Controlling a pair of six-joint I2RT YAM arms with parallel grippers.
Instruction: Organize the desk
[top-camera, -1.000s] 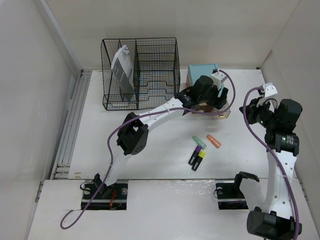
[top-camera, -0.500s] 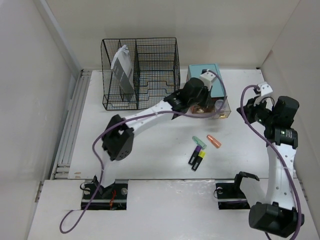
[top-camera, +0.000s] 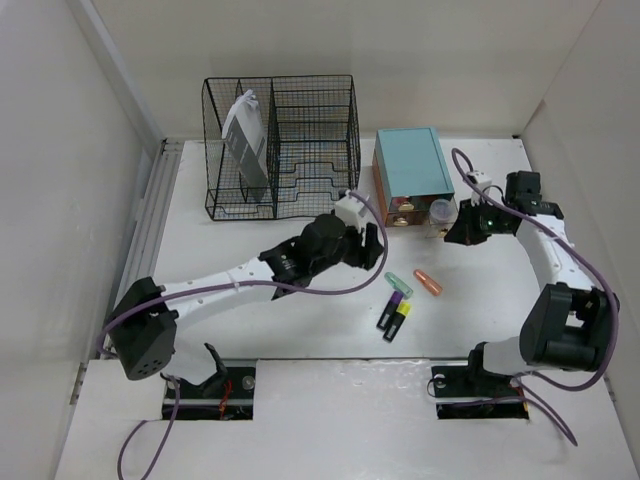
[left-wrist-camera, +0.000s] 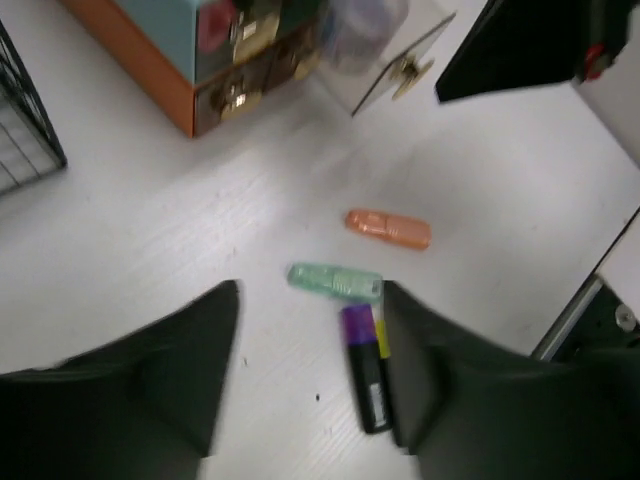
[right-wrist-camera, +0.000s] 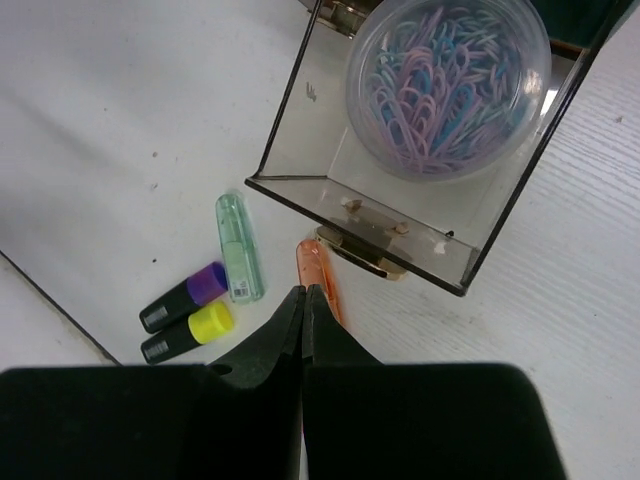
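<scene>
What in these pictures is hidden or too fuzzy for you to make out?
- Left wrist view: the yellow highlighter is mostly behind one of the left fingers; the drawer box is blurred and cut off by the top edge.
- Right wrist view: the shut right fingers cover the lower end of the orange cap.
- Top view: the grey item in the wire rack is too small to identify.

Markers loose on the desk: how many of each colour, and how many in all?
green marker: 1
orange marker: 1
purple marker: 1
yellow marker: 1
Total on the desk: 4
</scene>
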